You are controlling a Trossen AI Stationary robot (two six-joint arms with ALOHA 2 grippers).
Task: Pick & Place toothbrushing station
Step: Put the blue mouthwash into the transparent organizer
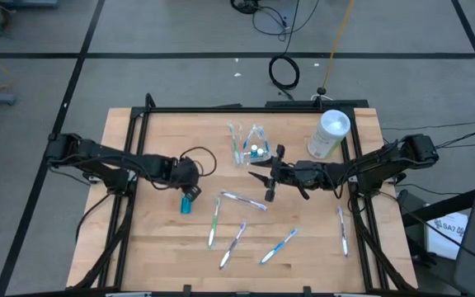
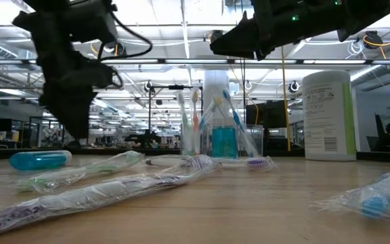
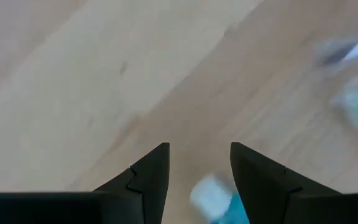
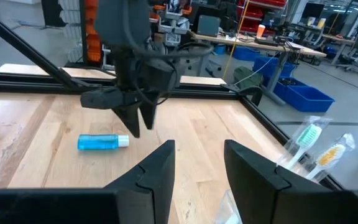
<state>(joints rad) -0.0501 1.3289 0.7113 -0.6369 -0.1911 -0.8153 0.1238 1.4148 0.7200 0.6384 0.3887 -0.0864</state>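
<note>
Gripper and picture edge hide much of the teal tube (image 3: pixel 219 202).

Blurred teal tube (image 3: pixel 219 202), cut by edge

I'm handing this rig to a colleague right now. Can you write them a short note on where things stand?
Left gripper: open, empty, poised over the teal tube lying on the table.
Right gripper: open, empty, just in front of the clear cup.
Done: the cup holds a few toothbrushes and something teal.
Left: the tube and the wrapped toothbrushes scattered across the front of the table.
The white container stands to the cup's right.
</note>
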